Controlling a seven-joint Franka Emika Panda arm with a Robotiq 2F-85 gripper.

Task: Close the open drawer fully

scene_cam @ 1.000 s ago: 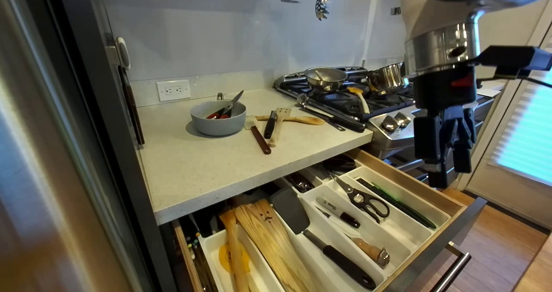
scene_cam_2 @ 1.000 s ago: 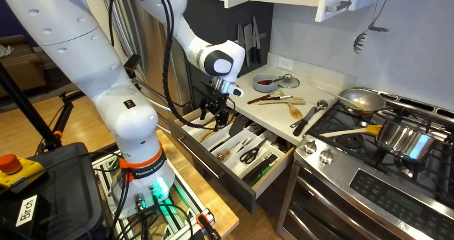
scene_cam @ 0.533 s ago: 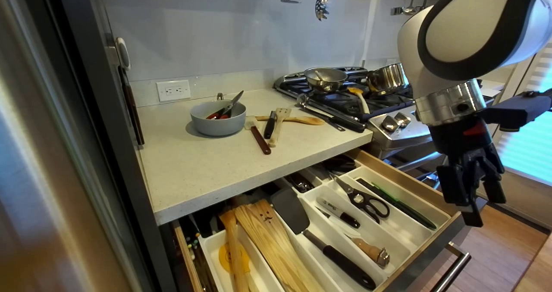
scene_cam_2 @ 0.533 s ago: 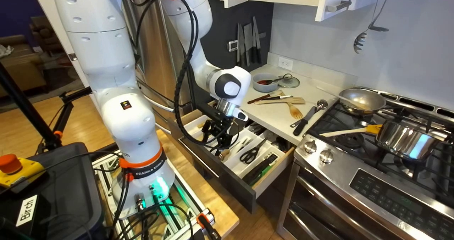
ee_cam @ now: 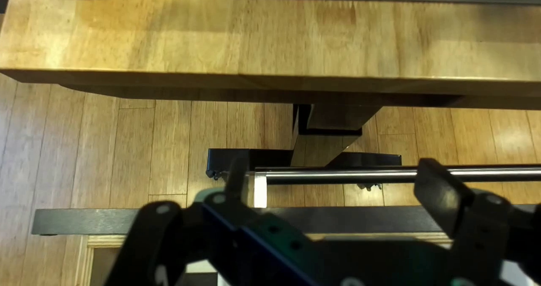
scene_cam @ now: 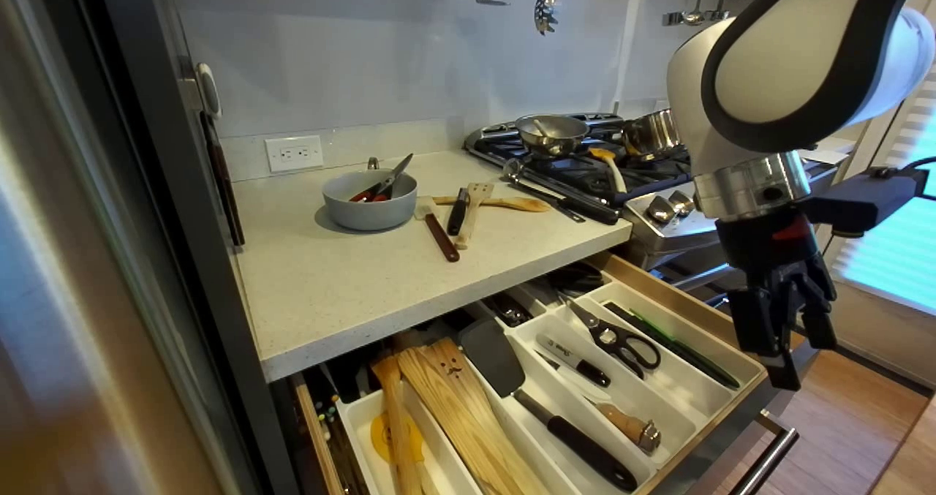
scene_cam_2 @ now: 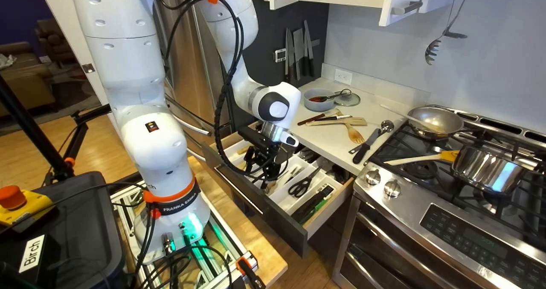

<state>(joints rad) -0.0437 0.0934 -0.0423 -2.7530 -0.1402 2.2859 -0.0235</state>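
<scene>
The drawer (scene_cam: 720,451) is pulled out from under the counter, and its pale divided interior with scissors, a marker and utensils shows. Its dark front also shows in an exterior view (scene_cam_2: 281,225) and in the wrist view (ee_cam: 351,220). The silver bar handle (scene_cam: 768,463) stands out from that front; it runs from about the middle of the wrist view (ee_cam: 351,175) to its right edge. My gripper (scene_cam: 804,356) points down near the drawer's front edge and appears above it. In the wrist view the gripper (ee_cam: 334,180) is open with its jaws wide apart and nothing between them; the handle shows beyond the fingertips.
A wooden table (ee_cam: 253,41) bearing the robot base stands close before the drawer front. The counter (scene_cam: 329,290) above the drawer holds a grey bowl (scene_cam: 369,206) and loose utensils. The stove (scene_cam_2: 392,186) is beside the drawer. The fridge (scene_cam_2: 192,62) stands at the opposite side.
My gripper has come down and moved outward toward the drawer's front edge, with a slight shift back in the last half second. The drawer has not moved.
</scene>
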